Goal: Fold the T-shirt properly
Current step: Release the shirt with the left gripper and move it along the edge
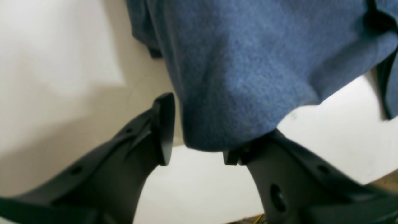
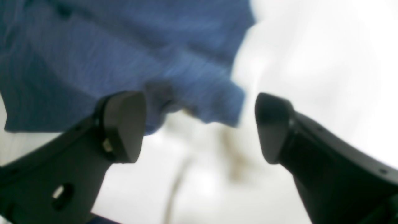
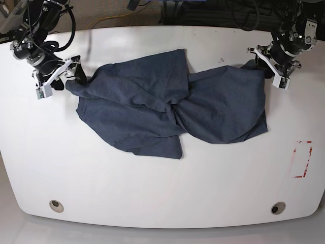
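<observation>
The T-shirt (image 3: 167, 107), dark blue, lies crumpled and twisted across the middle of the white table (image 3: 162, 193). My left gripper (image 3: 265, 63) is at the shirt's far right corner. In the left wrist view a rounded corner of the T-shirt (image 1: 242, 77) hangs between the parted fingers of the left gripper (image 1: 199, 143), resting on the right finger, with a gap to the left one. My right gripper (image 3: 71, 76) is at the shirt's far left corner. Its view is blurred, with the right gripper (image 2: 199, 127) wide open and the T-shirt (image 2: 124, 46) hem just beyond the fingertips.
A red-outlined rectangle (image 3: 303, 158) is marked near the table's right edge. Two round holes (image 3: 56, 205) (image 3: 277, 208) sit near the front edge. Cables run behind the far edge.
</observation>
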Robot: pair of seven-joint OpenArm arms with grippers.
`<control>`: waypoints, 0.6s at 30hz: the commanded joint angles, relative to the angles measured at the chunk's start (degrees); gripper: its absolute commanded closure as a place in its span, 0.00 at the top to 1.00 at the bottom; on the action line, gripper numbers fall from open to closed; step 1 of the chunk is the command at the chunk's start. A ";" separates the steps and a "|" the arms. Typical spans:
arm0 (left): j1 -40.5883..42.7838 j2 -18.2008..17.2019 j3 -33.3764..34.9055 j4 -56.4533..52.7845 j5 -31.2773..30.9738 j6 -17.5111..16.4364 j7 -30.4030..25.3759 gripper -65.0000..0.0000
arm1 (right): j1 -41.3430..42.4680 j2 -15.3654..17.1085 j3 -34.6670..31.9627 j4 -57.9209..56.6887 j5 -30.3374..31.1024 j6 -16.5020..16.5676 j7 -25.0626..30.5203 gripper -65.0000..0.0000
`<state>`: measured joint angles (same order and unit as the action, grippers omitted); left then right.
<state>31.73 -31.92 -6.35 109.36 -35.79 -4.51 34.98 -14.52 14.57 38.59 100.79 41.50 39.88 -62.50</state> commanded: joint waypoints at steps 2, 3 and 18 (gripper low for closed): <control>0.05 -0.30 -0.46 1.28 -0.21 -0.10 -1.00 0.35 | 1.64 0.95 2.16 0.88 2.15 0.12 -0.75 0.82; 0.05 -0.30 -0.46 1.45 -0.21 -0.10 -1.00 0.35 | 2.26 1.04 2.25 0.96 2.15 0.12 -0.84 0.82; 0.05 -0.30 -0.55 5.23 -0.21 -6.70 -1.00 0.36 | 22.66 3.41 -9.36 -16.09 -13.32 0.12 0.39 0.82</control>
<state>31.86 -31.59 -6.50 113.60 -35.51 -9.28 35.07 5.63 16.80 29.56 86.37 29.36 39.97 -64.16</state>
